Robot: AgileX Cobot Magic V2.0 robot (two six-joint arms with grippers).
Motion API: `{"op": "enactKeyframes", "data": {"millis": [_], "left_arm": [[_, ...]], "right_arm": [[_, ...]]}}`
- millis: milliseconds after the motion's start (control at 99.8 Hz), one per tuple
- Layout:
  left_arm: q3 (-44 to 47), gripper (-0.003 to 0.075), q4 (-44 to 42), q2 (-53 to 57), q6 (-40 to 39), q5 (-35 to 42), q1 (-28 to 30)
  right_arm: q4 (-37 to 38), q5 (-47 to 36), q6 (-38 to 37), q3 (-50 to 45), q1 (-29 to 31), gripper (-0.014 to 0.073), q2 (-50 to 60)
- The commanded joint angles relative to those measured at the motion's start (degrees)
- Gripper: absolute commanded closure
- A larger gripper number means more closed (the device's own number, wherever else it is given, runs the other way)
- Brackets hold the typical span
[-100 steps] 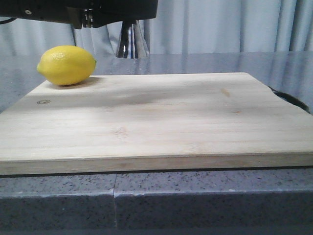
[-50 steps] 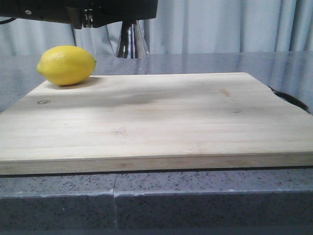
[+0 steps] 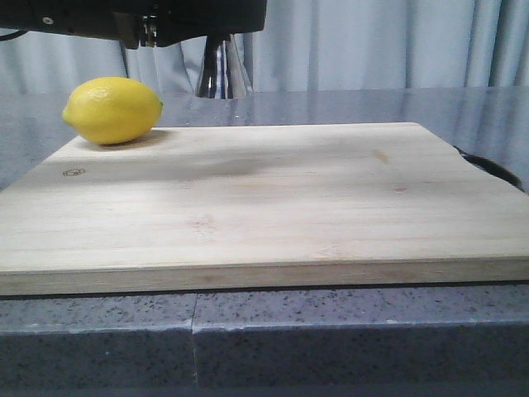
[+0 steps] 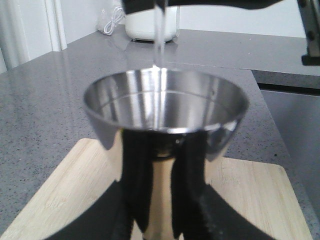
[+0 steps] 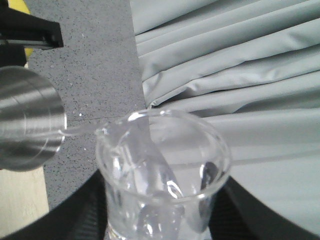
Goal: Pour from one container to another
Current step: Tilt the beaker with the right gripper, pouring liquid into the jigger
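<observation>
In the left wrist view my left gripper (image 4: 162, 162) is shut on the waist of the steel jigger (image 4: 165, 107), held upright above the cutting board. A thin clear stream (image 4: 159, 35) falls into its open top cone. In the right wrist view my right gripper (image 5: 165, 220) is shut on the clear glass beaker (image 5: 162, 170). The beaker is tilted, and liquid runs from its lip toward the jigger (image 5: 27, 125) beside and below it. The front view shows only the jigger's lower cone (image 3: 221, 70) under a black arm part (image 3: 165, 16); the beaker is out of that view.
A yellow lemon (image 3: 112, 109) lies at the far left corner of the wooden cutting board (image 3: 264, 207) on the grey speckled counter. A black object (image 3: 489, 167) pokes out at the board's right edge. A white appliance (image 4: 150, 22) stands far back; grey curtains hang behind.
</observation>
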State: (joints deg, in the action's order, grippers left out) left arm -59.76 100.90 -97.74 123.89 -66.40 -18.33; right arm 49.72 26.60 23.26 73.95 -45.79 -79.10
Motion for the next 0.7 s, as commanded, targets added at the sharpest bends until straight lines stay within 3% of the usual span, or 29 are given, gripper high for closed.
{"op": "enactKeyframes", "data": {"millis": [0,691], "left_arm": [[-1.7,0.0573,5.0,2.9,-0.5,-5.6,-0.4],[-1.7,0.0573,5.0,2.9,-0.5,-5.6,-0.4]], "right_arm": [[2.7,-3.5,0.7,2.5,0.0,0.0318,1.5],[7.6,-3.6,0.7,2.5,0.0,0.0318,1.5]]}}
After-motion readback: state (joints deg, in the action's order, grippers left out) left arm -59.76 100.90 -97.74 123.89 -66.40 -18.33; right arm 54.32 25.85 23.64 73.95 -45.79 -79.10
